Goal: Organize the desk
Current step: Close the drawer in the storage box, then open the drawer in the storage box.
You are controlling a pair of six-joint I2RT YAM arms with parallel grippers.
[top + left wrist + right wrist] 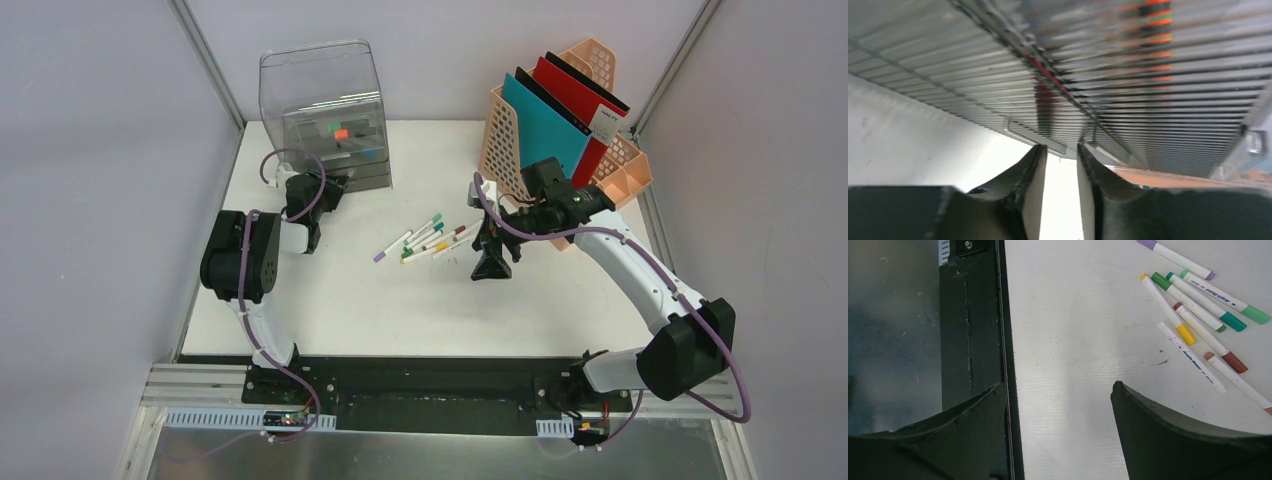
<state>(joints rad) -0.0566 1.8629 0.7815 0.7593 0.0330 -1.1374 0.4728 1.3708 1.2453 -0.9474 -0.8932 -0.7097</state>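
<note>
Fingers (1028, 170) of the left tool (1062, 150) are matte black, curved and tapering. They stand a narrow slit apart with nothing between them, and white bench surface shows through the gap. Just beyond their tips rises the clear plastic box (1148, 100). Its wall is finely ribbed and glossy, and blurred red and orange streaks show through it. From above, this tool sits at the box's lower front-left corner; whether it touches the box cannot be told. The box (322, 110) is tall with rounded top edges and stands at the far left of the bench.

The right tool (1058, 385) is spread wide and empty, its two dark wedge-shaped fingers pointing down at bare bench. Beside it lies a loose cluster of felt-tip markers (1198, 315). They are slim white barrels with coloured caps in purple, yellow, green and brown, lying roughly parallel and some touching.

The bench (400, 310) is a flat, smooth white rectangle with faint scuffs. Along its near edge runs a black and aluminium rail (420, 375), where both arms are bolted. At the far right corner stands a peach plastic file rack (620, 165) with perforated lattice walls. It holds a flat teal folder (540, 125) and a red folder (575, 95), both leaning.
</note>
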